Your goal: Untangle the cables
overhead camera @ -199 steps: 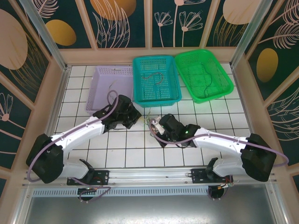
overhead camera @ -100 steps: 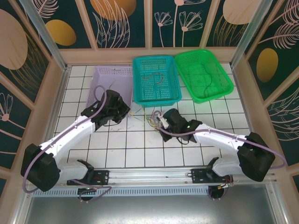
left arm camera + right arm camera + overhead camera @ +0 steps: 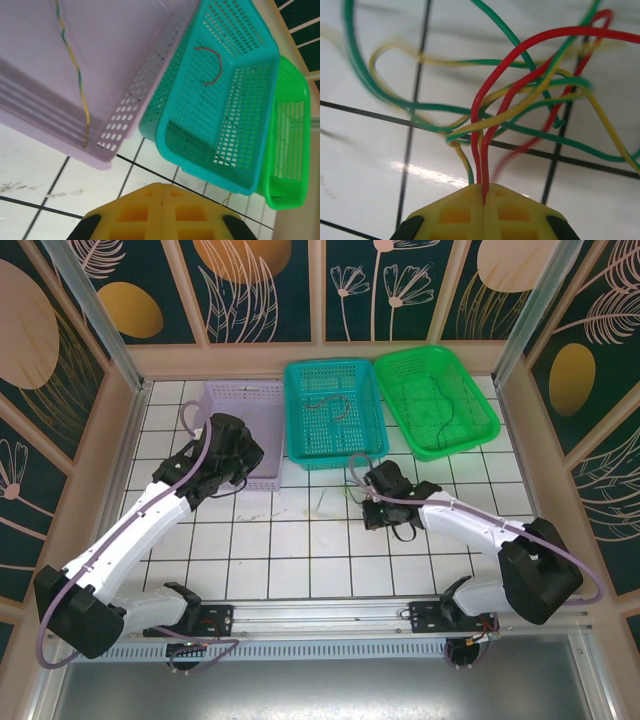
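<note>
The left claw has its pads pressed together, and I cannot tell whether it is pinching anything. At its 11 o'clock a green-yellow wire drapes across the purple basket. A reddish wire lies in the teal basket.

The right claw is clamped on a red wire. That wire loops toward 12 o'clock through the tangled cables, green and yellow, on the tabletop.

The step in hand is probably freeing that red wire. It should be drawn out slowly and low, easing off wherever yellow or green crosses over it, or the whole knot will drag along.

The left arm stretches toward 1 o'clock from its base, with its wrist over the purple basket's near corner. The right arm bends toward 10 o'clock, with its claw low in front of the teal basket.
</note>
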Robot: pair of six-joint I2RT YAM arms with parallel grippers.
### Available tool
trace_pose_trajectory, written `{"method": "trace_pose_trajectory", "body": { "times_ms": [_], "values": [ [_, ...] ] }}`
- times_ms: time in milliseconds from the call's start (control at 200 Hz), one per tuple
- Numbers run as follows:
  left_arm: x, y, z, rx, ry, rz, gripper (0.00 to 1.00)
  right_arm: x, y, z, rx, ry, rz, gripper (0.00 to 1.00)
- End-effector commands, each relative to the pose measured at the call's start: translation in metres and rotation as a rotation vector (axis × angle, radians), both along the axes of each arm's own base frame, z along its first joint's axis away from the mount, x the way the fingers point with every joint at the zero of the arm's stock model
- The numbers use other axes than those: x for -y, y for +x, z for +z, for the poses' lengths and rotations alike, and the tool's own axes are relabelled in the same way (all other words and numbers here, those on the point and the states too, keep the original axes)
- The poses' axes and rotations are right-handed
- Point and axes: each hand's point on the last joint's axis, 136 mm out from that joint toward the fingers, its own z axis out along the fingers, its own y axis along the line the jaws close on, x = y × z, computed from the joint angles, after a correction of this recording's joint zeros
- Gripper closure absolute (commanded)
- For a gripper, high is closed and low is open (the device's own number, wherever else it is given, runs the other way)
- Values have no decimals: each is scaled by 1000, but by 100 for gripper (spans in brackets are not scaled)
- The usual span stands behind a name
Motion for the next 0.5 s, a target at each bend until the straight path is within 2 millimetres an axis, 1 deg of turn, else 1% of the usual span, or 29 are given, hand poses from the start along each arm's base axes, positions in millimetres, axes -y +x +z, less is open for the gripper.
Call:
{"method": "trace_pose_trajectory", "body": {
  "times_ms": [0, 30, 75, 135, 180, 205, 230, 255, 290, 310, 340, 375, 425, 495],
  "values": [
    [-17, 1, 23, 52, 88, 19, 100, 25, -2, -5, -45, -78, -120, 100],
    [-18, 3, 27, 58, 101, 14, 100, 27, -2, -4, -49, -72, -131, 100],
    [-17, 4, 29, 57, 111, 4, 100, 25, 0, -1, -37, -55, -128, 100],
    [-6, 4, 27, 45, 83, -39, 100, 18, 5, 7, -7, -14, -106, 100],
    [8, 2, 20, 26, 32, -99, 100, 12, 9, 15, 30, 17, -83, 100],
    [20, 2, 18, 24, -16, -137, 100, 8, 10, 20, 47, 40, -63, 100],
    [32, -2, 12, 10, -66, -180, 100, 2, 11, 26, 64, 70, -38, 100],
    [47, -3, 11, 22, -127, -228, 100, -3, 11, 32, 86, 90, -16, 100],
    [66, -7, 10, 36, -192, -290, 91, -8, 13, 41, 114, 120, 10, 100],
    [77, -10, 10, 42, -221, -326, 84, -12, 13, 46, 129, 138, 28, 100],
    [90, -14, 8, 48, -245, -368, 73, -15, 13, 53, 150, 155, 45, 100],
    [107, -21, 6, 54, -258, -432, 63, -17, 14, 60, 170, 171, 56, 100],
    [124, -28, -2, 41, -246, -501, 56, -20, 14, 72, 197, 192, 83, 100],
    [135, -33, -17, -3, -212, -538, 51, -22, 16, 90, 246, 217, 101, 100]
  ]
}}
